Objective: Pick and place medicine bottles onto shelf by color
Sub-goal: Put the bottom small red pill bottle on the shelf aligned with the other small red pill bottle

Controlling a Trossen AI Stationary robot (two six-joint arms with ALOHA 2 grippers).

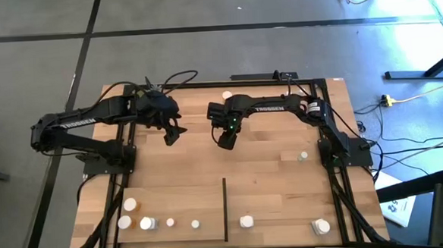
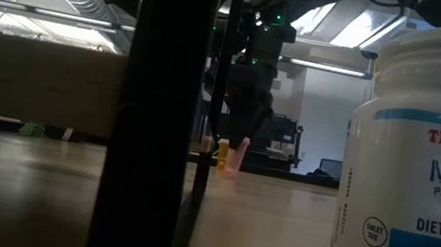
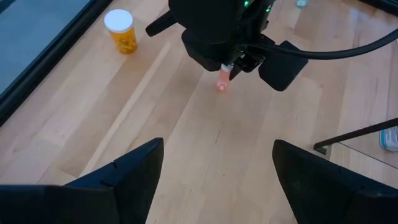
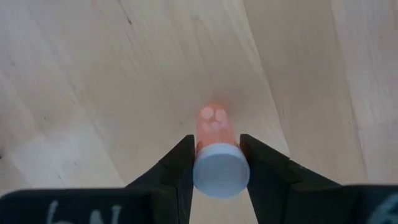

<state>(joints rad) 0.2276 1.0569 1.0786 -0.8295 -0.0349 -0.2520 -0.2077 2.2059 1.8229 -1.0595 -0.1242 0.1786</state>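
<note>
Right claw [image 4: 214, 163], near the centre of the table [image 1: 268, 148], is closed on a small pinkish-orange bottle [image 4: 216, 142] with a white cap, one dark finger on each side of the cap, the bottle's base pointing down at the wood. Left claw [image 1: 171, 134], at 9 o'clock from it and well apart, hangs wide open and holds nothing. Other white-capped bottles stand along the 6 o'clock edge on both sides of the black divider strip [image 1: 224, 209], with one amber bottle [image 3: 120, 31] at the 12 o'clock edge
</note>
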